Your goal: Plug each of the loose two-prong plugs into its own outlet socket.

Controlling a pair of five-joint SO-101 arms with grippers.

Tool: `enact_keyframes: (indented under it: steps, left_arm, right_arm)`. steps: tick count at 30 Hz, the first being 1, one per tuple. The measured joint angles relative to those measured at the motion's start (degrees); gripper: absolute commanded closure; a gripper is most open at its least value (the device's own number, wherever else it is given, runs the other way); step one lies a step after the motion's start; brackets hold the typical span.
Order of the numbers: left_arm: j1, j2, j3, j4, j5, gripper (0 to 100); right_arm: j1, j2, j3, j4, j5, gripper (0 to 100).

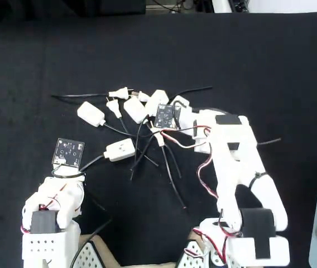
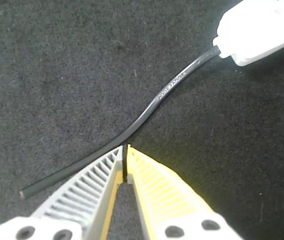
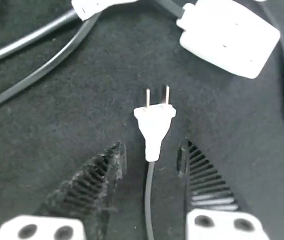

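So the right fingers [image 3: 94, 175] are spread apart, and the small white two-prong plug [image 3: 154, 122] lies flat on the black cloth-covered table [image 1: 270, 67] right between the tips. As far as I can see, neither finger touches it. The prongs point away from the arm toward a white rectangular plastic outlet block [image 3: 227, 35], which sits near but a bit off the prong line. The plug's thin black cord [image 3: 148, 200] runs back between the fingers.

My take: this is the grab. I'd close on the moulded body, low and square, not on the cord or the prongs, so the plug doesn't twist when it gets pushed in. It's worth lining the prongs up with the slots first, since that block looks loose and will probably slide.

That's where the other arm could help. The left fingers [image 2: 157, 185] are pressed together, with their tips over a round black cable [image 2: 172, 90] leading into a second white outlet block [image 2: 262, 27]. They don't actually pinch it. Pinning a block down seems like a good job for them.
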Motion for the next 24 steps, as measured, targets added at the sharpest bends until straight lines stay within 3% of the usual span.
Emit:
enact_keyframes:
  steps: [5,9,18,24]
  left_arm:
    - [0.0,0.0,0.0,0.0,0.0,97]
    - [0.0,0.0,0.0,0.0,0.0,97]
    - [0.0,0.0,0.0,0.0,0.0,97]
    - [0.0,0.0,0.0,0.0,0.0,97]
  right_arm:
    - [0.0,-6.51,0.0,0.79,-11.78,83.2]
    - [0.0,-10.81,0.0,4.75,-30.51,83.2]
    - [0.0,-8.18,-2.02,12.48,-80.7,82.8]
    - [0.0,3.34,-10.9,16.62,-99.96,82.8]
